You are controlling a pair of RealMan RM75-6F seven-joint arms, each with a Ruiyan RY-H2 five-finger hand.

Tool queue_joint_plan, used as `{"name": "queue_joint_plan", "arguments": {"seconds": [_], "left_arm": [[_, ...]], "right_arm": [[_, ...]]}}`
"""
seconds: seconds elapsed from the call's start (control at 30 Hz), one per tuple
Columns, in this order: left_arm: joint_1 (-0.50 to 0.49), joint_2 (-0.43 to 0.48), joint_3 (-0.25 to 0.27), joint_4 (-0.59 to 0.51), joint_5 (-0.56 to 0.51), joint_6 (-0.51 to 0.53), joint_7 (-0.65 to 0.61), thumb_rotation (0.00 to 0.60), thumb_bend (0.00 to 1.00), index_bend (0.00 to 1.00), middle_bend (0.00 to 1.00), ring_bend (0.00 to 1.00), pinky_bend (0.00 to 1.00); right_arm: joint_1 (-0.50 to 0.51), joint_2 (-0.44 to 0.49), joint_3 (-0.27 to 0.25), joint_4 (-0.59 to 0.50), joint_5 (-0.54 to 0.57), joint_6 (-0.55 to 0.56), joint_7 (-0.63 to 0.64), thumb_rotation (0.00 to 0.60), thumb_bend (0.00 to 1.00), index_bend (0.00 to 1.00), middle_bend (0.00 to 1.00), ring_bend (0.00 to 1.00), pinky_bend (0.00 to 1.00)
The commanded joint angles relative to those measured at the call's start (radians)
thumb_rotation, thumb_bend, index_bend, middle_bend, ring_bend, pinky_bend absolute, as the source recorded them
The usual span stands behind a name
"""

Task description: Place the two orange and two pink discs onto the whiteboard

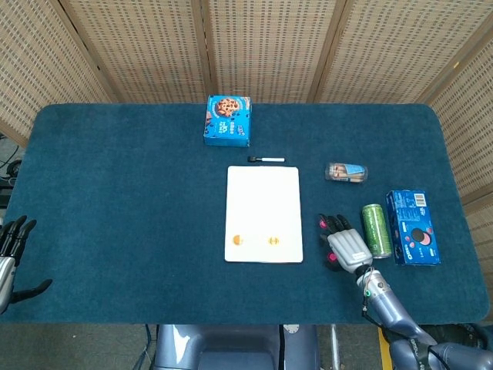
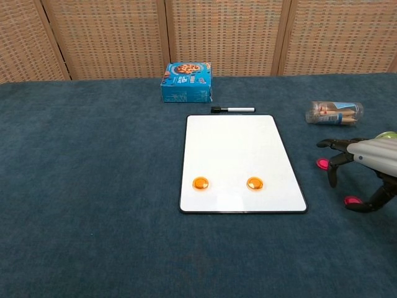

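Two orange discs: the left round orange disc point(image 1: 237, 240) and the right round orange disc point(image 1: 273, 240) lie low on the flat white whiteboard point(image 1: 263, 193).
Head view: right hand point(image 1: 346, 244) at the whiteboard's 4 o'clock; left hand point(image 1: 11, 248) idle, fingers spread.
Chest view: right hand's fingers point(image 2: 332, 162) apart, holding nothing, between the far pink disc point(image 2: 322, 164) and the near pink disc point(image 2: 353, 200).
Tip: lower onto one pink disc, pinch its rim.

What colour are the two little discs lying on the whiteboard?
Orange, both discs; clearest in the chest view.
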Motion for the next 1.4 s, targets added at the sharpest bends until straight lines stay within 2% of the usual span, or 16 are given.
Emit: {"name": "queue_joint_plan", "arguments": {"seconds": [0.03,0.97,1.4], "left_arm": [[0.0,-0.002,0.001,-0.002,0.001,0.0,0.004,0.6,0.0,0.0,0.0,0.0,0.0],[0.001,-0.008,-0.001,-0.002,-0.001,0.004,0.017,0.6,0.0,0.0,0.0,0.0,0.0],[-0.001,-0.009,-0.002,-0.004,-0.005,0.0,0.021,0.6,0.0,0.0,0.0,0.0,0.0]], "right_arm": [[-0.006,-0.001,-0.003,0.014,-0.013,-0.006,0.012,0.6,0.31,0.43,0.0,0.0,0.0],[-0.035,-0.019,0.008,0.074,-0.052,-0.044,0.05,0.6,0.31,0.43,0.0,0.0,0.0],[-0.038,-0.027,0.019,0.093,-0.053,-0.063,0.064,0.6,0.36,0.53,0.0,0.0,0.0]]}}
